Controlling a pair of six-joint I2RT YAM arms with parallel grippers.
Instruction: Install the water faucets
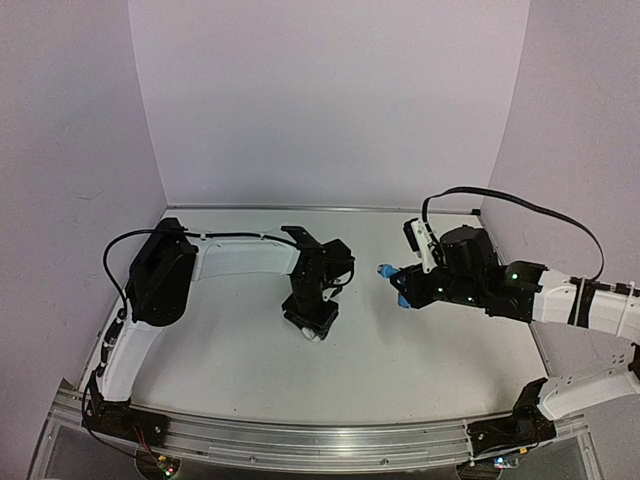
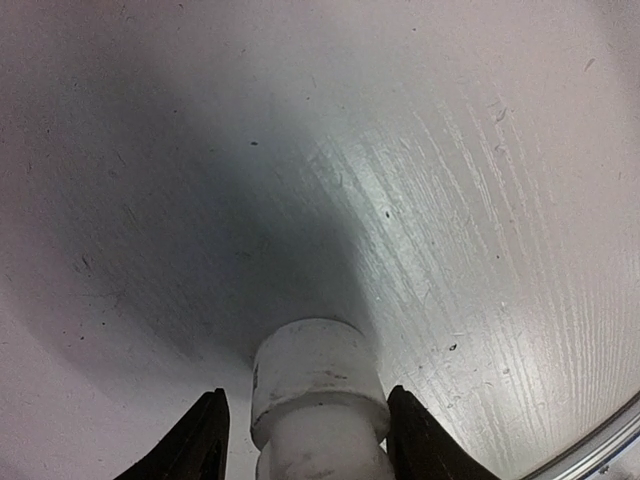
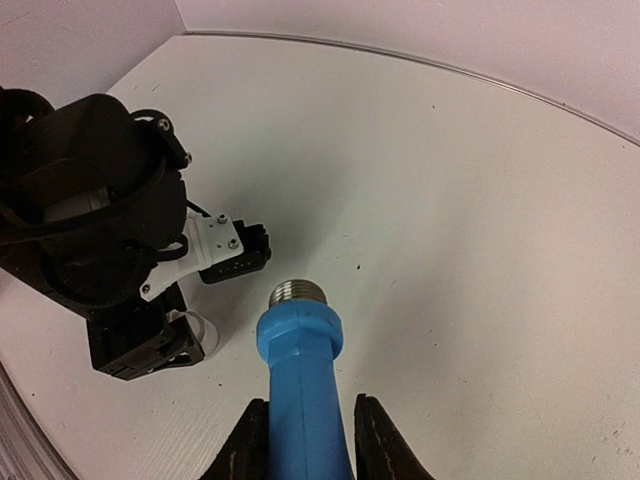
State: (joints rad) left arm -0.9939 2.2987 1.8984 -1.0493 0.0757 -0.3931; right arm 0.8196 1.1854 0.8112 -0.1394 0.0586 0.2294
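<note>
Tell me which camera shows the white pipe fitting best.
The left wrist view: the white pipe fitting fills the lower centre, held in the left gripper, its stepped collar plain. The top external view shows only a white speck under that gripper; the right wrist view shows a white rim beneath it.

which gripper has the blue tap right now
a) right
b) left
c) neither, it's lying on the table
a: in the right wrist view the right gripper is shut on the blue tap, while the left gripper has the white pipe fitting between its fingers.
</note>
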